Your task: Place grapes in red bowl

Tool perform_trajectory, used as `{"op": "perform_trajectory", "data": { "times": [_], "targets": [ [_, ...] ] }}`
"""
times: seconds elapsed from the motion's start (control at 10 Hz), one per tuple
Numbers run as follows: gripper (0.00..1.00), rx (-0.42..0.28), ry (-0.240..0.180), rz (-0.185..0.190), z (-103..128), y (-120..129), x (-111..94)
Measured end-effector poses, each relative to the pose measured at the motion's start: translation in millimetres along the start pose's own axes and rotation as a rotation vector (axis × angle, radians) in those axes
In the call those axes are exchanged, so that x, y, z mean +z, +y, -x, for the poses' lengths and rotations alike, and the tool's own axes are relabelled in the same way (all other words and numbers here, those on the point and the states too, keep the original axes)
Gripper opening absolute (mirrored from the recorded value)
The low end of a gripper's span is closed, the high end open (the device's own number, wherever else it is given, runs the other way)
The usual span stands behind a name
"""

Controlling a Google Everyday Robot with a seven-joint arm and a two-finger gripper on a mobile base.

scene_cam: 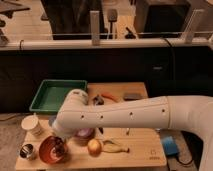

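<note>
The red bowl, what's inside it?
Inside the round red-orange bowl is a pale pink round thing, with the robot's claw right above it. The white arm covers the bowl's back rim.

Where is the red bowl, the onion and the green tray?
red bowl (46, 150), camera view, left inner wall.
onion (94, 147), camera view, its middle.
green tray (56, 94), camera view, bare floor.
gripper (59, 146), camera view, over the red bowl.
</note>
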Motion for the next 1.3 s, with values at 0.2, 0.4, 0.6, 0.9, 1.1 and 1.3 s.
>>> {"op": "perform_trajectory", "data": {
  "times": [0.2,0.4,0.6,0.9,1.1,1.3],
  "targets": [
    [0.01,-0.021,-0.011,-0.013,8,-4,-2],
    [0.01,-0.033,-0.009,-0.019,8,-5,1],
    [0.01,-0.089,-0.017,-0.02,-3,-19,14],
    [0.01,-0.183,-0.058,0.003,-5,-47,42],
    [0.02,-0.214,-0.083,0.015,-6,-50,51],
    [0.17,-0.277,-0.103,0.056,2,-55,65]
  ]
}}
